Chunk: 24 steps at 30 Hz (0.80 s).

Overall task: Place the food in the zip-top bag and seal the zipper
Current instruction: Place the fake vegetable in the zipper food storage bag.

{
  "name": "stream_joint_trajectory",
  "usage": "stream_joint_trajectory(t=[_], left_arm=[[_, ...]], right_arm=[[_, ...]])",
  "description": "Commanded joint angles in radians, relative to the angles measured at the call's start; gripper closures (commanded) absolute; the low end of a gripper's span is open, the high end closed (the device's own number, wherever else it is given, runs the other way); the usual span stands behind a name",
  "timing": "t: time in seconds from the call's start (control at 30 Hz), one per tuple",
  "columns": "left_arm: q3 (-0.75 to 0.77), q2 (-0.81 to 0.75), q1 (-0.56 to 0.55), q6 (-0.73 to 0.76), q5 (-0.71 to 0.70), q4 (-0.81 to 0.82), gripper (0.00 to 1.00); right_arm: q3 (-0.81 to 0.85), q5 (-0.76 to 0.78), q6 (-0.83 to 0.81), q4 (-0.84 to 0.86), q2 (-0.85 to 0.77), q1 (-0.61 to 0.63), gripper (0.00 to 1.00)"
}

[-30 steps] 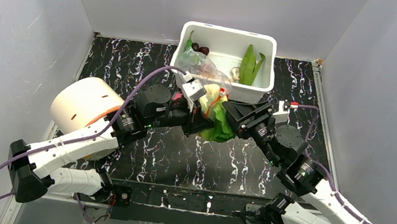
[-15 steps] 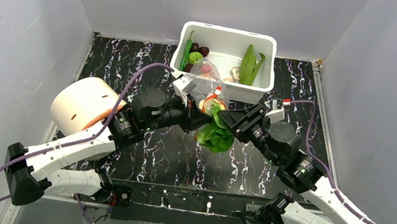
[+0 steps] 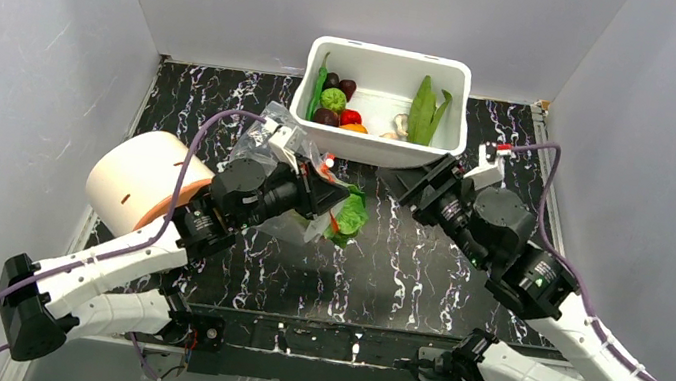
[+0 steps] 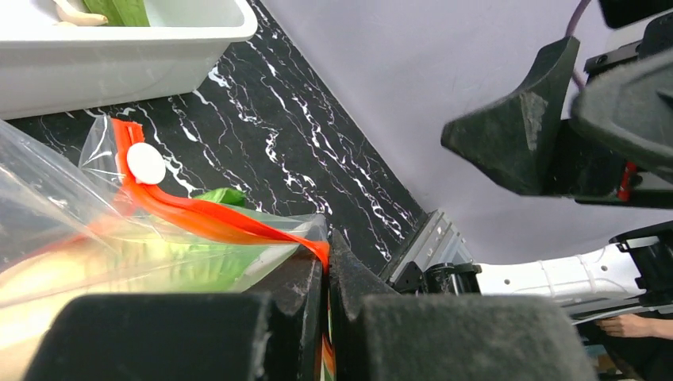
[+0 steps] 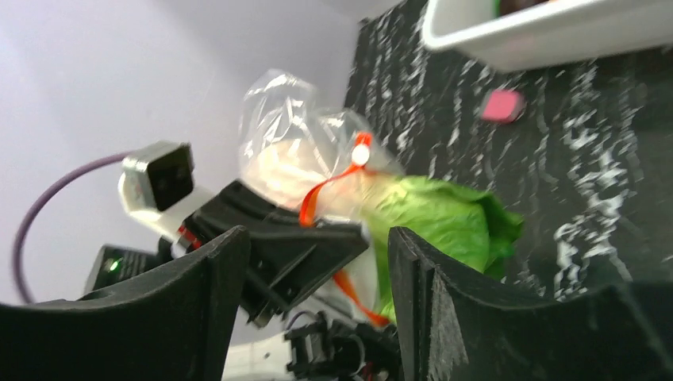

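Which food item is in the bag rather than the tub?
The leafy cabbage, poking from the zip-top bag; the rest lie in the white tub.

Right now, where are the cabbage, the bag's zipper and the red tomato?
cabbage (image 5: pixel 448 222): right wrist view, on the middle of its green leaf.
zipper (image 4: pixel 208 220): left wrist view, on the middle of the orange-red strip.
red tomato (image 3: pixel 351 118): top view, on its round red top.
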Motion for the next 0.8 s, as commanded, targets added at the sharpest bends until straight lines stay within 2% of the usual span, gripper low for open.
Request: stream_joint_trajectory(t=[0.0, 0.1, 0.23, 0.3, 0.43, 0.5, 0.53, 0.6, 0.77], left_arm=[[-0.002, -0.041, 0.010, -0.021, -0.013, 0.076, 1.00], [-0.005, -0.045, 0.013, -0.025, -0.012, 0.083, 1.00], [-0.004, -0.050, 0.021, -0.027, -0.011, 0.083, 1.00], [-0.006, -0.053, 0.024, -0.027, -0.009, 0.087, 1.00], [-0.018, -0.058, 0.030, -0.040, 0.004, 0.118, 1.00], [-0.018, -0.058, 0.033, -0.050, 0.015, 0.136, 1.00], [-0.015, -0.057, 0.034, -0.052, 0.019, 0.141, 1.00], [-0.003, -0.055, 0.035, -0.051, 0.027, 0.146, 1.00], [0.023, -0.052, 0.036, -0.058, 0.033, 0.162, 1.00]], right_arm=[[0.147, 0.220, -0.179, -0.071, 0.066, 0.003, 0.37], [0.180, 0.325, -0.280, -0.134, 0.132, -0.004, 0.36], [0.153, 0.264, -0.294, -0.140, 0.173, -0.077, 0.36], [0.100, 0.099, -0.283, -0.104, 0.173, -0.209, 0.36], [-0.025, -0.350, -0.281, -0.005, 0.193, -0.587, 0.38], [-0.102, -0.545, -0.265, 0.063, 0.223, -0.694, 0.42], [-0.145, -0.624, -0.249, 0.100, 0.233, -0.718, 0.44], [-0.235, -0.687, -0.213, 0.168, 0.234, -0.727, 0.48], [-0.465, -0.748, -0.059, 0.326, 0.178, -0.727, 0.54]])
